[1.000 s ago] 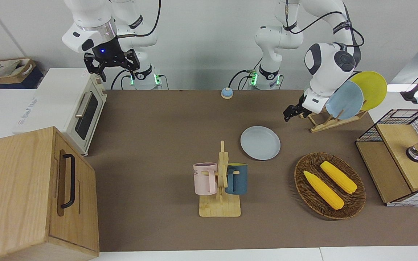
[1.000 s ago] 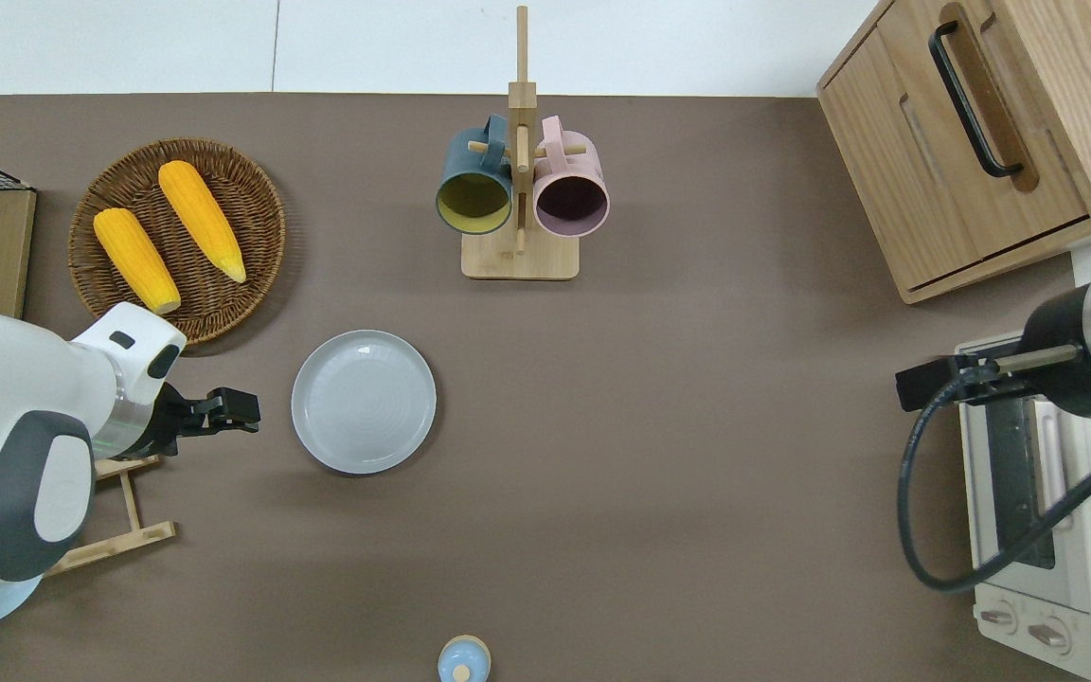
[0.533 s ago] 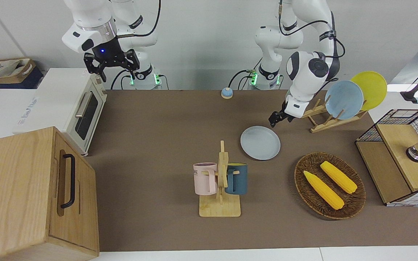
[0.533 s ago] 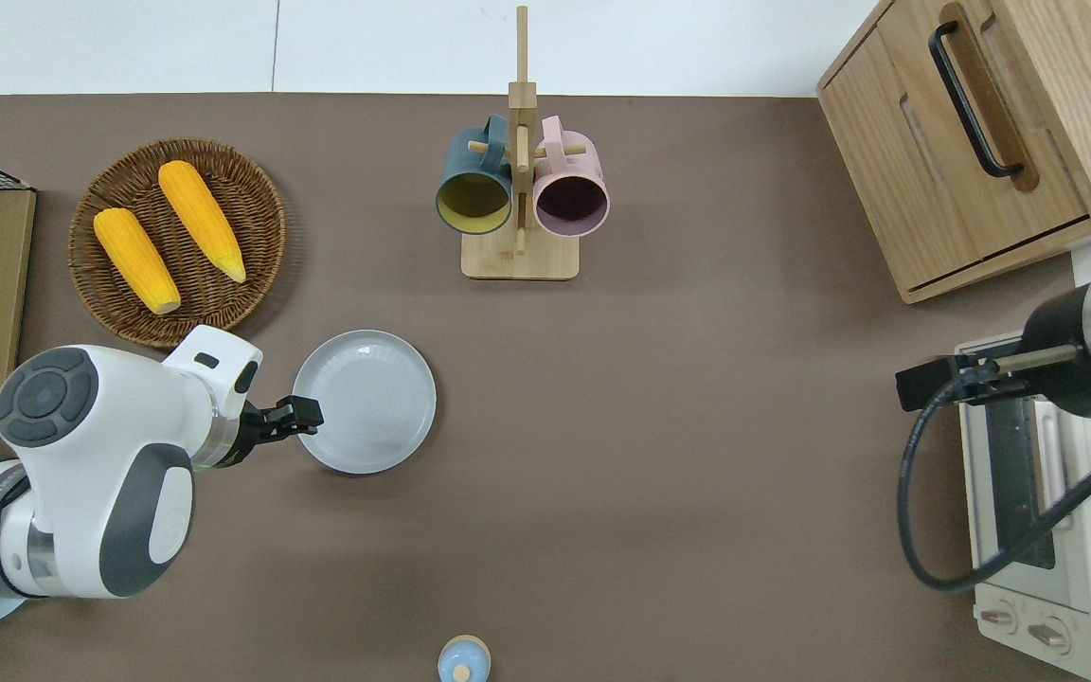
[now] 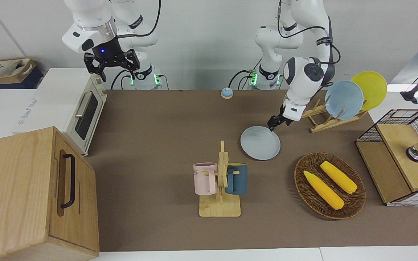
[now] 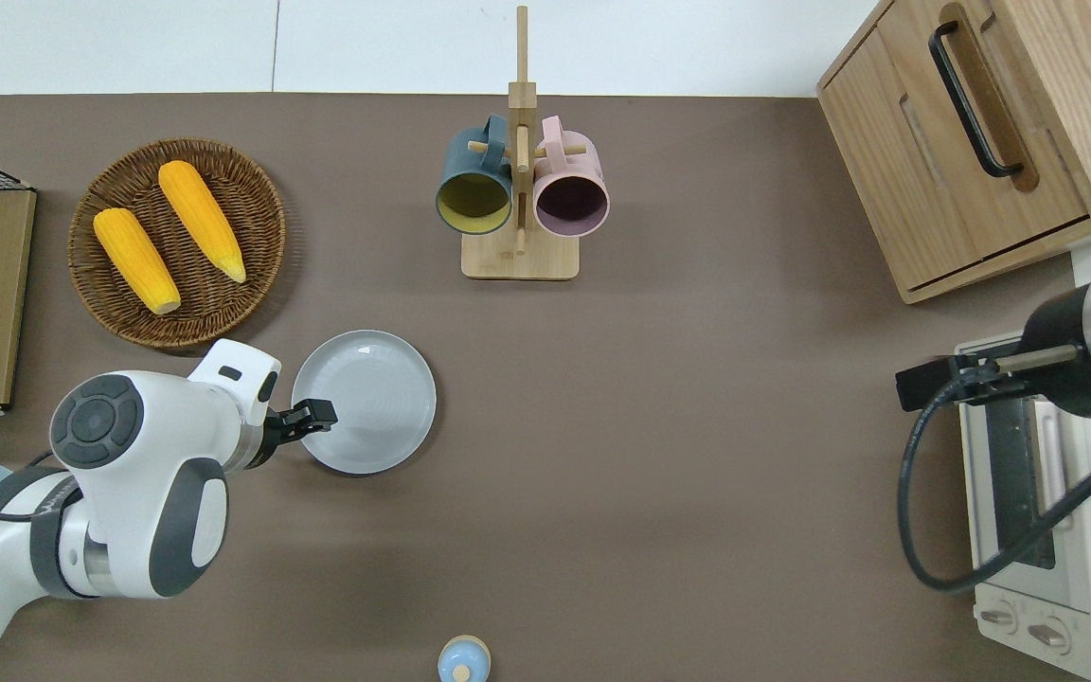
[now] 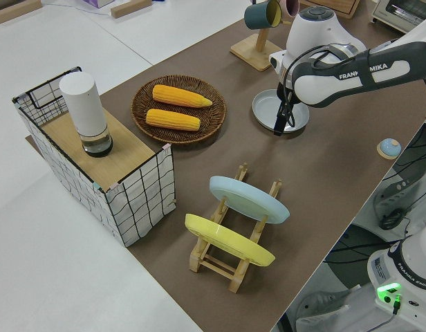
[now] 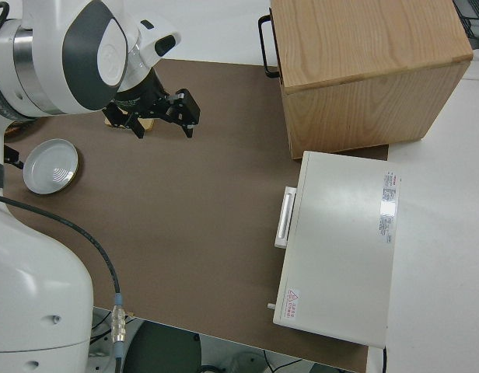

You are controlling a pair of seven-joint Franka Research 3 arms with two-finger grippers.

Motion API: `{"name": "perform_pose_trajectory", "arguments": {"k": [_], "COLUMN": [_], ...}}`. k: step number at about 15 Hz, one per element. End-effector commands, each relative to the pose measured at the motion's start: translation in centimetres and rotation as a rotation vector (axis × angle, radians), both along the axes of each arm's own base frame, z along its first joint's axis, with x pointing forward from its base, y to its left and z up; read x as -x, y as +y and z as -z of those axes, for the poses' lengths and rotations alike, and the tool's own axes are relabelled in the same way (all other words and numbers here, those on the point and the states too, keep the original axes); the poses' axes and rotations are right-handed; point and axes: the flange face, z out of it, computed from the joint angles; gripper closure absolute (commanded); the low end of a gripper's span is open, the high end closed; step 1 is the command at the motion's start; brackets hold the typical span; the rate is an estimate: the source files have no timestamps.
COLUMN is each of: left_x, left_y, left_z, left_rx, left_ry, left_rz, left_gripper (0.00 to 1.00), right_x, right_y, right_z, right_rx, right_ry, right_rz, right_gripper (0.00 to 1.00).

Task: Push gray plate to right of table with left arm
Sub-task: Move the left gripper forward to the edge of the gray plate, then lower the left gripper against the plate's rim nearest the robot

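Observation:
The gray plate [image 5: 260,143] [image 6: 364,402] [image 7: 281,111] lies flat on the brown table [image 5: 158,127] [image 6: 650,426], between the corn basket and the mug rack. My left gripper [image 5: 272,125] [image 6: 320,414] [image 7: 279,127] points down, open, at the plate's rim on the side toward the left arm's end of the table. In the overhead view its tip overlaps that rim. I cannot tell whether it touches the plate. The right gripper [image 5: 116,72] [image 8: 163,128] is parked and open.
A mug rack [image 6: 519,218] with a pink and a blue mug stands farther from the robots than the plate. The corn basket [image 6: 176,242], a dish rack [image 5: 334,117] with sky-blue and yellow plates, a wire shelf [image 5: 397,156], a toaster oven [image 5: 82,112], a wooden cabinet [image 5: 31,195] and a small bell [image 5: 226,93] ring the table.
The left arm swung from beside the dish rack toward the gray plate, bringing its gripper to the plate's rim. The plate has not shifted. The right arm stayed still.

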Motion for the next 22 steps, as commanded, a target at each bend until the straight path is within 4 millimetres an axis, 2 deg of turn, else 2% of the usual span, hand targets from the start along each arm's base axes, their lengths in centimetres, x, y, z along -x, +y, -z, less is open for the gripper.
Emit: {"name": "perform_pose_trajectory", "arguments": {"k": [1, 7, 9, 10, 12, 14, 15, 22], "left_x": [0.6, 0.5, 0.5, 0.5, 0.5, 0.6, 0.6, 0.6], "left_y": [-1.2, -1.3, -1.3, -1.3, -1.3, -1.8, -1.9, -2.1], "left_z": [2.6, 3.0, 3.1, 3.2, 3.2, 3.3, 3.4, 3.9], "left_rx": [0.002, 0.001, 0.002, 0.001, 0.001, 0.001, 0.000, -0.004], "left_ry": [-0.023, -0.025, -0.028, -0.026, -0.025, -0.023, -0.021, -0.020], "left_rz": [-0.019, -0.018, -0.019, -0.019, -0.019, -0.022, -0.024, -0.017], "left_gripper": [0.01, 0.03, 0.16, 0.27, 0.55, 0.89, 1.00, 1.00], "right_x": [0.3, 0.3, 0.3, 0.3, 0.3, 0.3, 0.3, 0.3], "right_y": [-0.3, -0.3, -0.2, -0.2, -0.2, -0.2, -0.2, -0.3], "right_z": [-0.4, -0.4, -0.4, -0.4, -0.4, -0.4, -0.4, -0.4], "right_rx": [-0.009, -0.009, -0.009, -0.009, -0.009, -0.009, -0.009, -0.009], "right_ry": [0.003, 0.005, 0.003, 0.003, 0.003, 0.003, 0.003, 0.005], "right_rz": [0.006, 0.006, 0.004, 0.006, 0.006, 0.006, 0.004, 0.006], "right_gripper": [0.017, 0.017, 0.017, 0.017, 0.017, 0.017, 0.017, 0.017]}}
